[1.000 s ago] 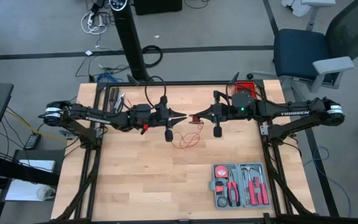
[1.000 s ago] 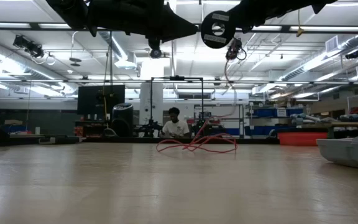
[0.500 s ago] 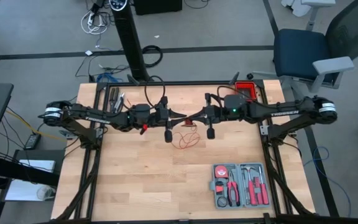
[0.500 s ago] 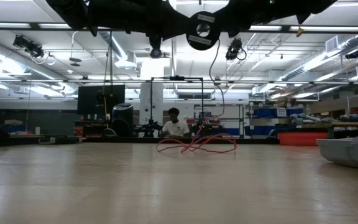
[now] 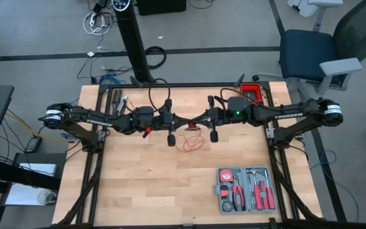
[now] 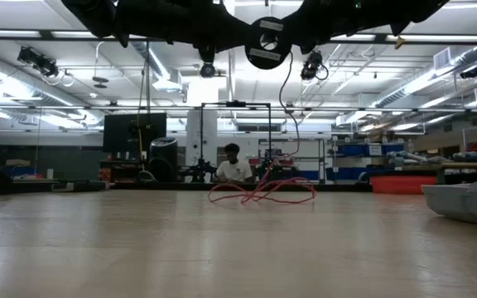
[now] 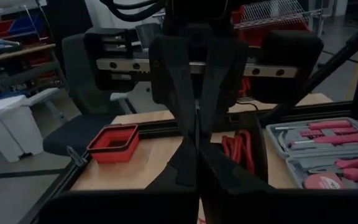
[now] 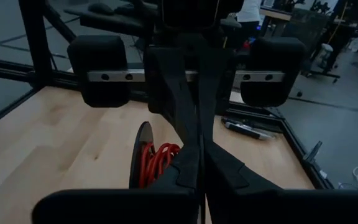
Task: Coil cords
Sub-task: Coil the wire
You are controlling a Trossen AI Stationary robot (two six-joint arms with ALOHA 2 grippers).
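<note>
Dark arms, white "TROSSEN" lettering, blk cables.

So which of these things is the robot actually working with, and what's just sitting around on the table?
In use:
- red cord
- left gripper, shut, meeting the right one above the cord
- right gripper, shut

Lying about:
- grey tool case
- red tray
- tools at the left rear edge

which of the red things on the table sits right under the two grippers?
The thin red cord, a loose tangle mid-table just below where the left gripper and right gripper meet. The red tray sits at the far right edge; the red-handled tools lie in the grey case, front right.
</note>
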